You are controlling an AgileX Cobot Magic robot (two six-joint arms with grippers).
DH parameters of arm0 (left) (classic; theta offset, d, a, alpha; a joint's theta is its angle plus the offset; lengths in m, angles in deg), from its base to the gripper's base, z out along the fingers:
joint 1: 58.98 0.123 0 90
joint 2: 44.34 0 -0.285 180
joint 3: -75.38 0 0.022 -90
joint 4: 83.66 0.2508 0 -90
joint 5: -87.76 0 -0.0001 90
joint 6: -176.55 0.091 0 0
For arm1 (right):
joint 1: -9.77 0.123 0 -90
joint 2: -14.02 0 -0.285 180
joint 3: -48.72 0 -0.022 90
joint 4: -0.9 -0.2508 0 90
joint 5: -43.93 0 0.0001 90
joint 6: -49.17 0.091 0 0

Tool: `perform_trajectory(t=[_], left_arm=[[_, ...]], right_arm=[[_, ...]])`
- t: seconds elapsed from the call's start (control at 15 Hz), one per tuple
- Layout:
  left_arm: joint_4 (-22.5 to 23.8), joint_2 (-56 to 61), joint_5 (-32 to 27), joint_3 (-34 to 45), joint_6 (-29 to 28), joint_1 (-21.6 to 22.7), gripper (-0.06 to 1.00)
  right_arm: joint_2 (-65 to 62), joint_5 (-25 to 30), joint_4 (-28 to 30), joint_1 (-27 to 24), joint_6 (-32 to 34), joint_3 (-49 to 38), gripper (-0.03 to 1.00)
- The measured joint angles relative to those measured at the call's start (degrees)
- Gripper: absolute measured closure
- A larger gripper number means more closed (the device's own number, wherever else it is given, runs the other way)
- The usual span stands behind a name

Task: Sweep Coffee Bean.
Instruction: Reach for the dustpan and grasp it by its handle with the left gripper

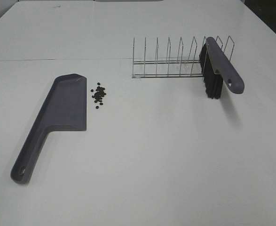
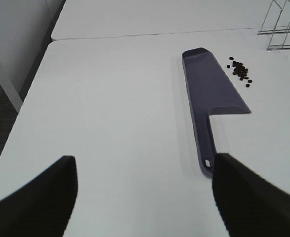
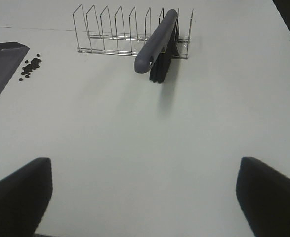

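Several tiny dark coffee beans [image 1: 98, 95] lie in a loose cluster on the white table, just right of the grey dustpan [image 1: 61, 109], whose long handle points toward the front left. The beans also show in the left wrist view [image 2: 240, 72] beside the dustpan [image 2: 210, 89], and in the right wrist view [image 3: 29, 67]. A grey brush with black bristles [image 1: 215, 68] leans in the wire rack [image 1: 175, 59] at its right end. My left gripper [image 2: 145, 197] is open, well short of the dustpan handle. My right gripper [image 3: 145, 197] is open, far from the brush [image 3: 158, 44]. Neither arm shows in the exterior view.
The wire rack [image 3: 120, 32] with several upright dividers stands at the back. A seam [image 1: 58, 59] runs across the table top behind the dustpan. The table's left edge [image 2: 31, 84] drops off to the floor.
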Motion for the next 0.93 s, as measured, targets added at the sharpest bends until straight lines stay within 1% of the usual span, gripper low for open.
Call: perform_trajectory(t=[0.93], left_arm=[[0.0, 0.0, 0.0, 0.0, 0.0, 0.0, 0.25]], right_arm=[[0.0, 0.0, 0.0, 0.0, 0.0, 0.0, 0.1]])
